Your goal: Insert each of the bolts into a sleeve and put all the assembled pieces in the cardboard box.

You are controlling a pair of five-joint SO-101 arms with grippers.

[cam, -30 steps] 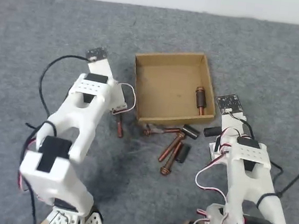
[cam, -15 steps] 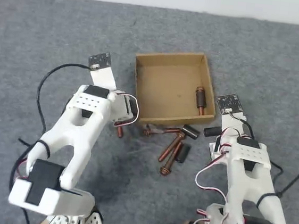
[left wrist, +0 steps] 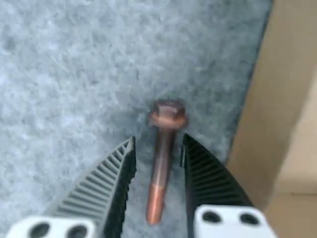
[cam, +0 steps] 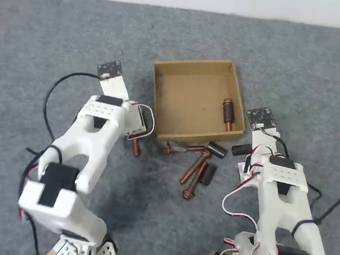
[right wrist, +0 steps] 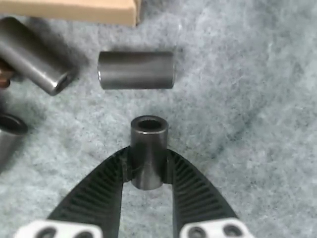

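A copper bolt (left wrist: 161, 158) lies on the grey carpet beside the cardboard box (cam: 159, 111), head pointing away from the wrist. My left gripper (left wrist: 157, 140) is open, one finger on each side of the shank. In the high view the same bolt (cam: 135, 147) pokes out from under the left arm. My right gripper (right wrist: 147, 154) is shut on a dark sleeve (right wrist: 148, 148), its bore end showing. A second sleeve (right wrist: 136, 69) lies just beyond it. One assembled bolt and sleeve (cam: 226, 112) rests inside the box at its right wall.
Several loose bolts (cam: 193, 166) and two sleeves (cam: 216, 149) (cam: 206, 174) lie in a cluster in front of the box, between the arms. Another sleeve (cam: 240, 150) lies near the right arm (cam: 280, 182). Cables trail to the left of the left arm.
The left arm has shifted slightly over the bolt beside the box, and its rear part swung about. The right arm and the loose parts have kept still.
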